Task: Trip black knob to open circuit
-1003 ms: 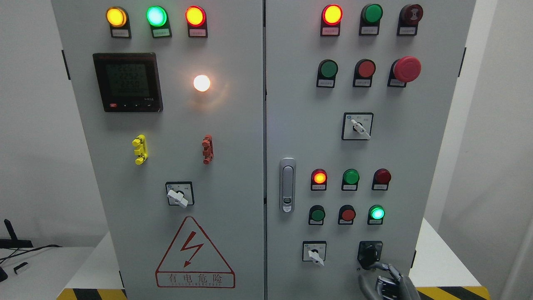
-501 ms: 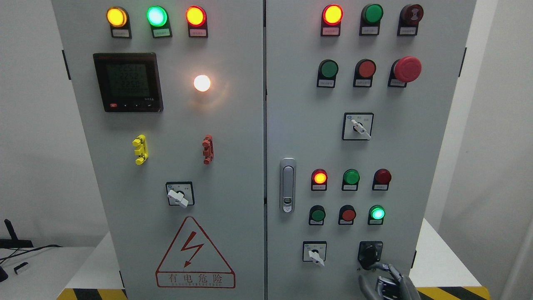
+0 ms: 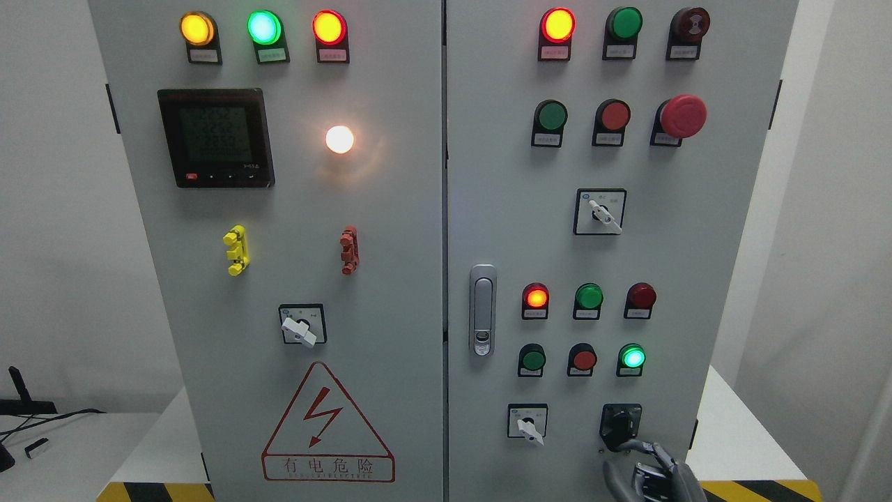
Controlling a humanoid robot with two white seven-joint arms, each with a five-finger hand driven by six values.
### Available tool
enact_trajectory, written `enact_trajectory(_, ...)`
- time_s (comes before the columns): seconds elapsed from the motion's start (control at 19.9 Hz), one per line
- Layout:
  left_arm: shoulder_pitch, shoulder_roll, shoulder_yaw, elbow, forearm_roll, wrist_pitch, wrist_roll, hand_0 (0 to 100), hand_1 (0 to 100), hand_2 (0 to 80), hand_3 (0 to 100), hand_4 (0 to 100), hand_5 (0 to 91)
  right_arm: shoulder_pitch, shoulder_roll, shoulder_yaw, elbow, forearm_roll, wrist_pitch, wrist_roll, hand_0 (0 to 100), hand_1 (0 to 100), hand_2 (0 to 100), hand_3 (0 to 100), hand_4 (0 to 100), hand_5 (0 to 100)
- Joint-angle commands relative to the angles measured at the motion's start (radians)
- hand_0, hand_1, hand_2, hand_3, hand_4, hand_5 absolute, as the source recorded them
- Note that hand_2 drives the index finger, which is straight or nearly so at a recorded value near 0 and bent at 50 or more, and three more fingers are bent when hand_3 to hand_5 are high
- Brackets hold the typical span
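Note:
The black knob (image 3: 619,424) sits on a black square plate at the lower right of the grey cabinet's right door (image 3: 697,230), its handle pointing roughly up. My right hand (image 3: 610,457) comes up from the bottom edge just below it. A grey finger (image 3: 631,444) stretches left along the knob's lower edge and looks to touch it. The thumb lies apart lower down, and nothing is clasped between them. The hand's lower part is cut off by the picture's edge. My left hand does not show.
A white selector switch (image 3: 527,422) sits left of the knob, and a lit green lamp (image 3: 632,358) above it. A door latch (image 3: 481,309) stands by the centre seam. A red mushroom button (image 3: 682,116) juts out upper right. Yellow-black tape (image 3: 759,490) edges the stand.
The picture has shifted a few pixels to the right. My right hand stays in the same place under the knob, and the knob has not turned.

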Motion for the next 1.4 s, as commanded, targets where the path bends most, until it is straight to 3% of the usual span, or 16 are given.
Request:
enact_trajectory(0.0, 0.0, 0.0, 0.0, 0.0, -0.031, 0.0, 0.0, 12, 39, 0.0, 0, 0, 0.0, 0.004, -0.007, 0.0, 0.001, 0.001, 0.003, -0.003, 36, 72, 39, 100, 100, 94)
enact_trajectory(1.15, 0.0, 0.0, 0.0, 0.0, -0.031, 0.0, 0.0, 12, 39, 0.0, 0, 0, 0.0, 0.019, -0.011, -0.053, 0.001, 0.005, -0.001, 0.025, 37, 72, 40, 100, 100, 94)
enact_trajectory(1.2, 0.0, -0.001, 0.0, 0.0, -0.031, 0.0, 0.0, 12, 39, 0.0, 0, 0, 0.0, 0.022, -0.01, -0.06, 0.0, 0.002, -0.001, 0.025, 37, 72, 40, 100, 100, 94)
enact_trajectory(1.35, 0.0, 0.0, 0.0, 0.0, -0.031, 0.0, 0.0, 12, 39, 0.0, 0, 0, 0.0, 0.033, -0.01, -0.083, -0.013, -0.001, 0.0, 0.025, 52, 74, 39, 100, 98, 92)
